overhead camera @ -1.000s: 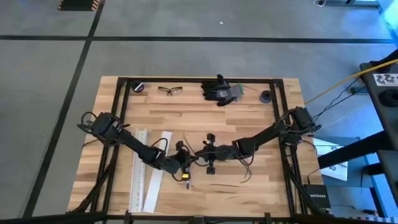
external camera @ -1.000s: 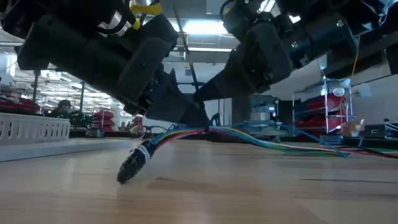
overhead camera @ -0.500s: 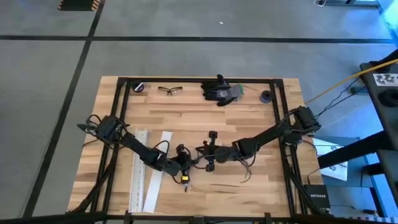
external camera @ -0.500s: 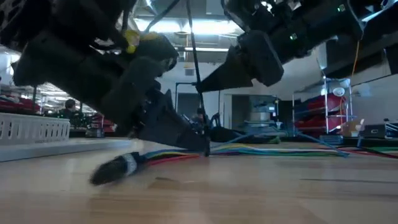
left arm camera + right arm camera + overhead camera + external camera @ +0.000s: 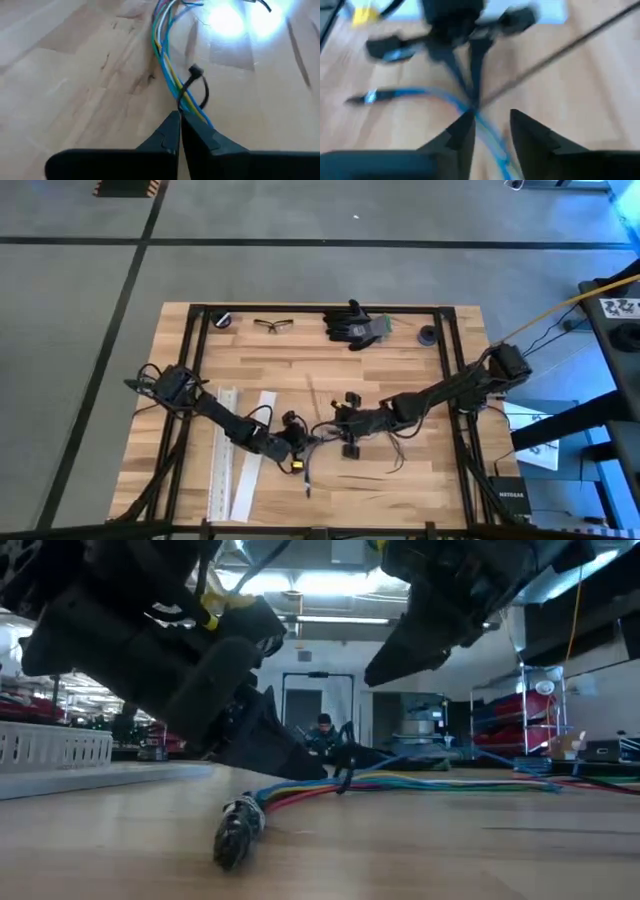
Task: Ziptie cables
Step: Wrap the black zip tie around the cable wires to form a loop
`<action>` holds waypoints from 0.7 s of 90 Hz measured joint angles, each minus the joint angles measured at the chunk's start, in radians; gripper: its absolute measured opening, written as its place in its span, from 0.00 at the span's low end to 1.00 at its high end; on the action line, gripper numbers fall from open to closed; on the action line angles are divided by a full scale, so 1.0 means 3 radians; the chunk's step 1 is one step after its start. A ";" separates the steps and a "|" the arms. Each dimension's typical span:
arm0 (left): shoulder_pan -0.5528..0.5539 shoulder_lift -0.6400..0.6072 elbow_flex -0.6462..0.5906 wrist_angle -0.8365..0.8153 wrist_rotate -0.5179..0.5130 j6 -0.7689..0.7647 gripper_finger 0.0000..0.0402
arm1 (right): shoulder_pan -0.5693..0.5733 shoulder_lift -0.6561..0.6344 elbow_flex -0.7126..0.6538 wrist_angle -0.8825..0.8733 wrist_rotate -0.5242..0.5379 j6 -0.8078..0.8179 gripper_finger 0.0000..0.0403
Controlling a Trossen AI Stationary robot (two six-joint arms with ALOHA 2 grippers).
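The cables (image 5: 420,781) are a bundle of coloured wires lying on the wood, with a taped end (image 5: 238,831) pointing toward the table's near edge. A black ziptie loop (image 5: 195,85) circles the bundle. My left gripper (image 5: 180,125) is shut on that loop, near the table's middle (image 5: 300,446). My right gripper (image 5: 492,122) is open and hangs above the cables (image 5: 412,652), just right of the left one (image 5: 345,423). A thin dark strip (image 5: 570,45) runs away from its fingertips; whether they touch it I cannot tell. My left gripper pinches the ziptie loop between its two fingers. The fingers (image 5: 285,752) slant down from the table's left and lie across the wires. The bundle rests on the table, slack.
Two white channel strips (image 5: 225,452) (image 5: 256,452) lie left of the grippers. Black gloves (image 5: 355,325), safety glasses (image 5: 272,325) and two small dark round things (image 5: 222,320) (image 5: 428,335) sit along the far edge. A person (image 5: 322,730) shows in the room behind.
My right gripper has risen and drawn back toward the table's right edge, away from my left gripper. My left gripper has dipped lower. The cables' taped end, held off the wood a second ago, has dropped and now lies on the table.
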 joint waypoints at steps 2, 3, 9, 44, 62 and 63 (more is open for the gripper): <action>-0.0001 0.0000 0.0000 -0.0004 0.0000 0.0001 0.00 | 0.0000 0.0000 0.0000 -0.0059 -0.0065 0.0009 0.33; -0.0001 0.0000 0.0000 -0.0006 0.0000 0.0000 0.00 | 0.0001 0.0000 0.0000 -0.0086 -0.0091 0.0014 0.34; -0.0002 0.0000 0.0000 -0.0011 0.0000 -0.0005 0.00 | 0.0001 0.0001 -0.0001 -0.0246 -0.0147 0.0038 0.37; -0.0002 -0.0003 0.0000 0.0084 -0.0003 0.0059 0.00 | -0.0300 0.0320 -0.0235 0.0750 -0.0404 -0.0338 0.42; -0.0002 -0.0004 0.0001 0.0071 -0.0003 0.0069 0.00 | -0.0614 0.0548 -0.0242 0.1114 -0.0962 -0.0207 0.42; -0.0002 -0.0004 0.0000 0.0071 -0.0003 0.0069 0.00 | -0.0628 0.0564 -0.0241 0.1139 -0.0994 -0.0186 0.42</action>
